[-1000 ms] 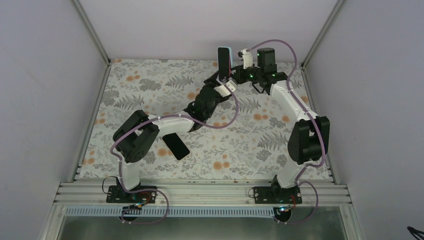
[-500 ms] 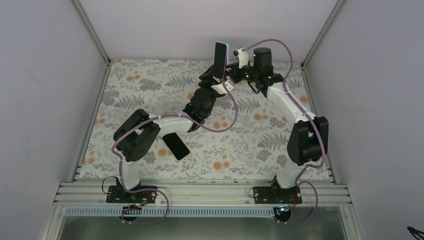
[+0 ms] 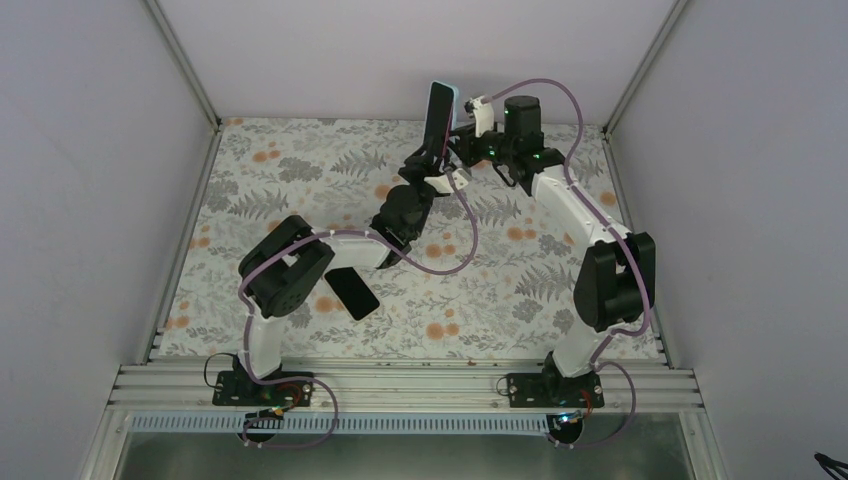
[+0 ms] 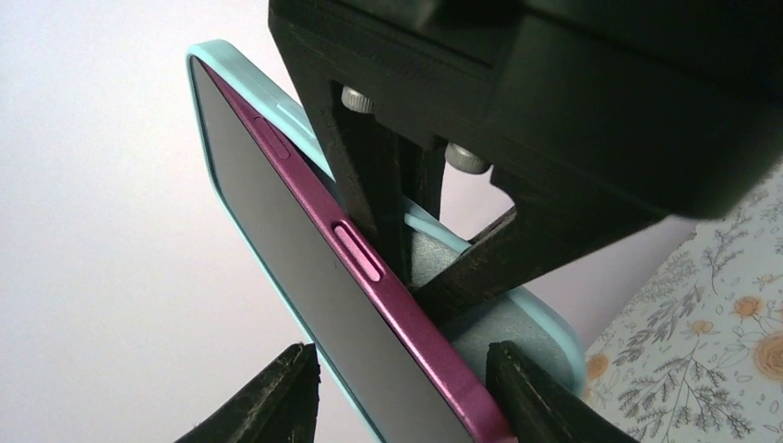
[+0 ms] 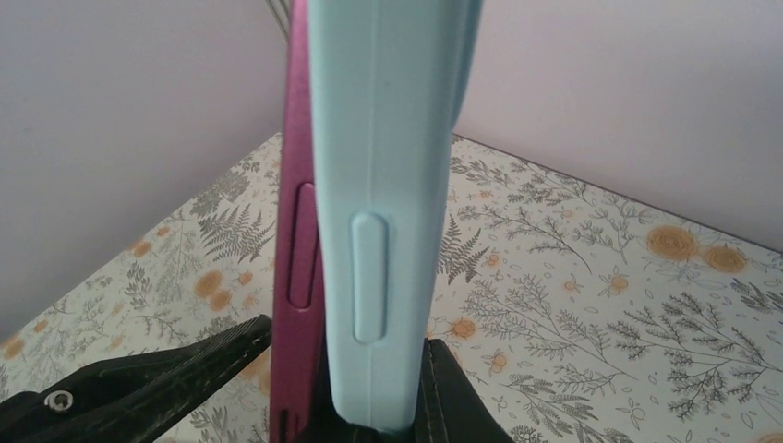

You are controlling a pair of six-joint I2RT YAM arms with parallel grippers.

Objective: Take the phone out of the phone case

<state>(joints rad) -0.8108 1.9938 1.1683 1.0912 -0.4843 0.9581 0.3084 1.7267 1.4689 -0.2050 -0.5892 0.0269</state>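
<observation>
Leaf-and-blossom printed surface (image 3: 300, 180), plain pale walls | phone (image 4: 277, 240): glossy dark glass, magenta metal rim, upright above far edge, 1 long side lifted out of matte pale-blue phone case (image 5: 379, 138) | right jaws clamped on case | left jaws flank phone, grip unclear

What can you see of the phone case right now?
The phone case is light blue and rubbery-looking, with a moulded button bump on its side. It is held upright in the air, the magenta phone partly out along one long edge. The right gripper is pinched shut on its rim; the left gripper straddles its lower end, contact unclear.
</observation>
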